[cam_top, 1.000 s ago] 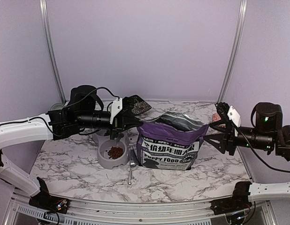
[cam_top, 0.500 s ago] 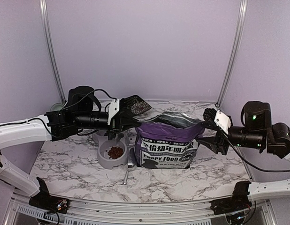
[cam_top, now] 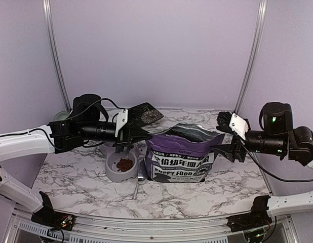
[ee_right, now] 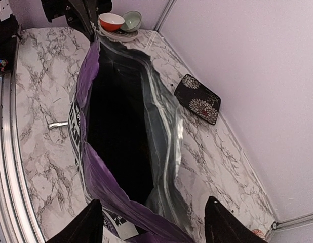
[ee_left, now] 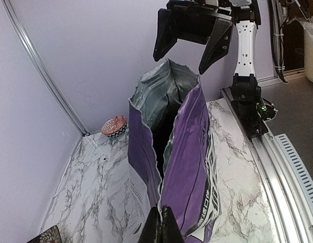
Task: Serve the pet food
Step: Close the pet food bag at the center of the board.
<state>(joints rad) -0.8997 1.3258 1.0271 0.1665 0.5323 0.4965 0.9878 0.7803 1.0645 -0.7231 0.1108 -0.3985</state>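
- 2 arms meet at the purple-and-white bag, which stands upright on the marble table with its mouth gaping.
- Our left gripper is clamped tight on the bag's left top edge. The left wrist view shows its fingers pinched together on the purple rim.
- Our right gripper hangs at the bag's right top corner with its jaws spread wide and gripping nothing. We cannot tell whether either finger touches the foil.
- From the right wrist we look down into the bag, and its inside is lost in shadow.
- The pet food we can see is 1 small reddish-brown heap in the near compartment of the grey double bowl, just left of the bag.
- A metal scoop lies on the table just in front of bowl and bag.
- A black flowered plate sits behind them, toward the back wall.
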